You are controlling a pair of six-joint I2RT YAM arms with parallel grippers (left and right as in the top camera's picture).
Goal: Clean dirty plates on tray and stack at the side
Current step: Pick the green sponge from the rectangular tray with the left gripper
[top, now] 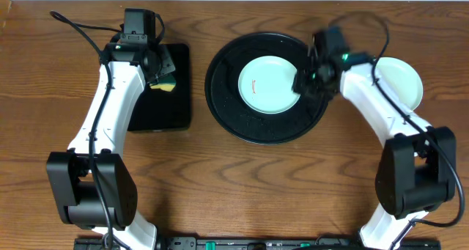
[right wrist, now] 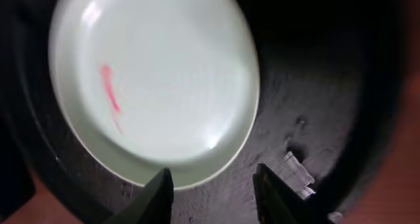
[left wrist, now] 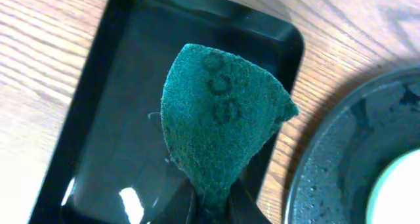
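Note:
A pale mint plate [top: 267,85] with a red smear [right wrist: 110,89] lies flat in the middle of the round black tray [top: 227,96]. My right gripper [top: 303,81] hovers over the plate's right edge. In the right wrist view its jaws [right wrist: 213,192] stand open, with the plate [right wrist: 157,73] rim just ahead of the left finger [right wrist: 157,196] and bare tray [right wrist: 308,106] between them. Another pale plate [top: 401,80] rests on the table right of the tray, partly under the right arm. My left gripper [left wrist: 210,209] is shut on a green scouring sponge [left wrist: 220,119].
The sponge [top: 167,83] hangs over a smaller rectangular black tray [top: 157,111] left of the round one. The round tray's rim [left wrist: 308,171] shows at the right edge of the left wrist view. Wooden table surrounds both trays.

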